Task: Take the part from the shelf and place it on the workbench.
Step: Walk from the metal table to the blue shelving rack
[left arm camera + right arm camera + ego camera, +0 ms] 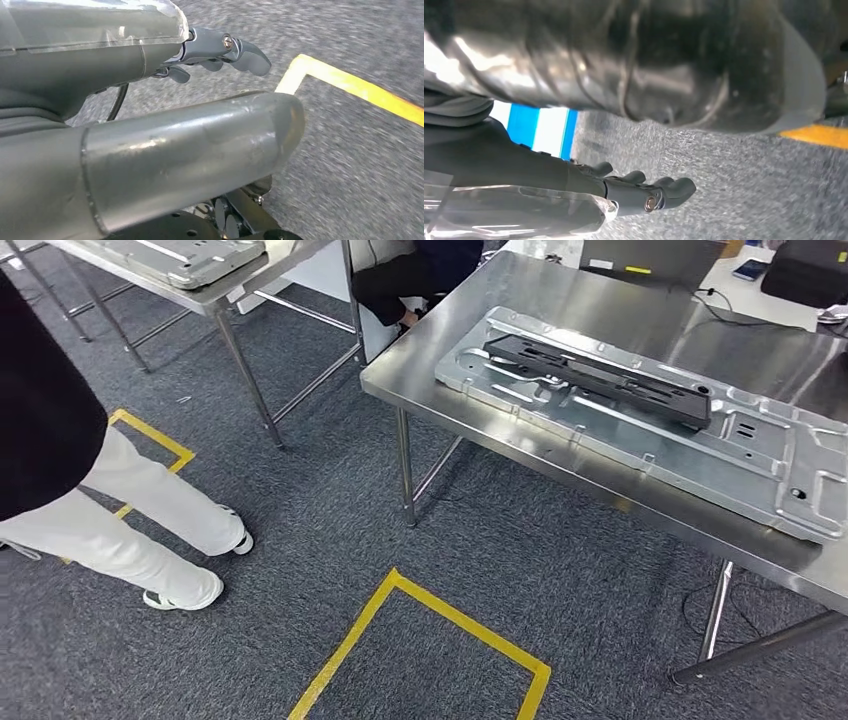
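part: a black elongated part (600,383) lay on a pressed sheet-metal panel (690,445) on the steel workbench (450,360), ahead and to the robot's right, so it looked already placed.
long axis: ran from far-left to near-right along the panel.
left hand (220,52): hung over grey carpet (500,540), fingers loosely apart, holding nothing.
right hand (644,192): the same, released and empty; by side, judged the nearer.
room: yellow floor tape (430,625), a second table (215,290) at far left, a person's legs (140,520) just left.
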{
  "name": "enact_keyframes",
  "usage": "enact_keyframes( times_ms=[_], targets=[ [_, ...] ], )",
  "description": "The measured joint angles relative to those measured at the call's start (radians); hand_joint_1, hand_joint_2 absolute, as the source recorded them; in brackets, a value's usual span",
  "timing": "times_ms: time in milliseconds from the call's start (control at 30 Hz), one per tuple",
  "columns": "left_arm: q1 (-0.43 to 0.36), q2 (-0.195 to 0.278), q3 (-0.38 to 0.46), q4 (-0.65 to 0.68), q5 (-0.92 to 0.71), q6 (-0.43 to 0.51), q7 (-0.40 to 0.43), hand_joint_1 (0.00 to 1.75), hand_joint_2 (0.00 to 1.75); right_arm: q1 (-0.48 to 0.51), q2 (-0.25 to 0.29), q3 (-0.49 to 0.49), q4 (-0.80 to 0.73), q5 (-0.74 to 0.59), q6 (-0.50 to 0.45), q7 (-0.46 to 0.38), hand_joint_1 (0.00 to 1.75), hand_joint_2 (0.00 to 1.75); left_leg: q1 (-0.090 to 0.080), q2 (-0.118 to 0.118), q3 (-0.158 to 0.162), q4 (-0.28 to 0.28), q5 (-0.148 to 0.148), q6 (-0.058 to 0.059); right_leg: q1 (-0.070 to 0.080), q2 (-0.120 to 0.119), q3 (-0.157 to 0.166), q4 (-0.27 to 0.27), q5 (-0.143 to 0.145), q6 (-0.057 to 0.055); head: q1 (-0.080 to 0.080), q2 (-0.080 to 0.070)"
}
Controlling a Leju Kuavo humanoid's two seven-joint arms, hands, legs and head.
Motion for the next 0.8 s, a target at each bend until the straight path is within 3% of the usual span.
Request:
enact_keyframes(
  times_ms=[100,167,233,300,367,400,433,533,633,700,800],
  targets=[
    [-0.002,0.0,-0.009,0.0,0.013,0.001,0.004,0.0,0.0,-0.014,0.0,-0.001,0.015,0.018,0.032,-0.019,0.0,0.0,-0.009,0.052,0.116,-0.192,0.063,0.017,0.007,-0.034,0.001,0.008,-0.005,0.008,0.0,0.0],
    [-0.009,0.001,-0.015,0.01,0.024,0.012,0.004,0.0,0.0,-0.027,0.0,-0.003,0.026,0.046,0.059,-0.03,0.0,0.0,-0.016,0.063,0.13,-0.229,0.066,0.028,0.01,-0.051,0.003,0.011,-0.007,0.017,0.001,0.0],
    [-0.013,0.005,-0.017,0.032,0.03,0.034,0.004,0.0,0.0,-0.042,0.0,-0.006,0.037,0.065,0.076,-0.041,0.0,0.0,-0.014,0.043,0.127,-0.233,0.074,0.036,0.008,-0.056,0.007,0.013,-0.009,0.027,0.001,0.0],
    [-0.018,0.008,-0.017,0.052,0.032,0.049,0.003,0.0,0.0,-0.052,-0.001,-0.013,0.047,0.076,0.088,-0.05,0.0,0.0,-0.007,0.026,0.127,-0.242,0.085,0.047,0.004,-0.017,-0.008,0.054,-0.043,0.037,0.002,0.0],
    [-0.025,0.011,-0.018,0.07,0.033,0.056,0.001,0.0,0.0,-0.059,-0.001,-0.025,0.061,0.083,0.098,-0.055,0.0,0.0,-0.005,0.006,0.121,-0.244,0.092,0.055,-0.002,0.035,-0.058,0.167,-0.113,0.043,0.003,0.0],
    [-0.027,0.013,-0.018,0.077,0.035,0.057,0.0,0.0,0.0,-0.063,-0.001,-0.031,0.07,0.085,0.101,-0.055,0.0,0.0,-0.006,-0.006,0.117,-0.243,0.094,0.057,-0.003,0.046,-0.086,0.229,-0.14,0.045,0.003,0.0],
    [-0.028,0.015,-0.019,0.084,0.037,0.058,-0.001,0.0,0.0,-0.066,-0.001,-0.037,0.08,0.085,0.104,-0.055,0.0,0.0,-0.006,-0.018,0.115,-0.242,0.095,0.057,-0.004,0.052,-0.104,0.271,-0.151,0.045,0.003,0.0],
    [-0.028,0.019,-0.019,0.095,0.04,0.058,-0.001,0.0,0.0,-0.072,-0.002,-0.045,0.1,0.086,0.109,-0.054,0.0,0.0,-0.006,-0.051,0.114,-0.237,0.096,0.057,-0.005,0.057,-0.094,0.246,-0.101,0.044,0.003,0.0],
    [-0.028,0.02,-0.019,0.096,0.04,0.058,-0.001,0.0,0.0,-0.074,-0.002,-0.046,0.103,0.086,0.11,-0.053,0.0,0.0,-0.006,-0.057,0.114,-0.236,0.096,0.056,-0.006,0.058,-0.083,0.222,-0.084,0.044,0.003,0.0],
    [-0.029,0.02,-0.019,0.099,0.04,0.058,-0.001,0.0,0.0,-0.075,-0.002,-0.048,0.107,0.086,0.112,-0.052,0.0,0.0,-0.006,-0.066,0.114,-0.233,0.095,0.055,-0.007,0.068,-0.058,0.166,-0.051,0.042,0.003,0.0],
    [-0.035,0.025,-0.019,0.109,0.041,0.058,-0.002,0.0,0.0,-0.089,-0.002,-0.056,0.131,0.086,0.113,-0.048,0.0,0.0,-0.004,-0.109,0.094,-0.221,0.097,0.026,-0.009,0.115,-0.01,0.039,-0.009,0.025,0.002,0.0]
  ],
)
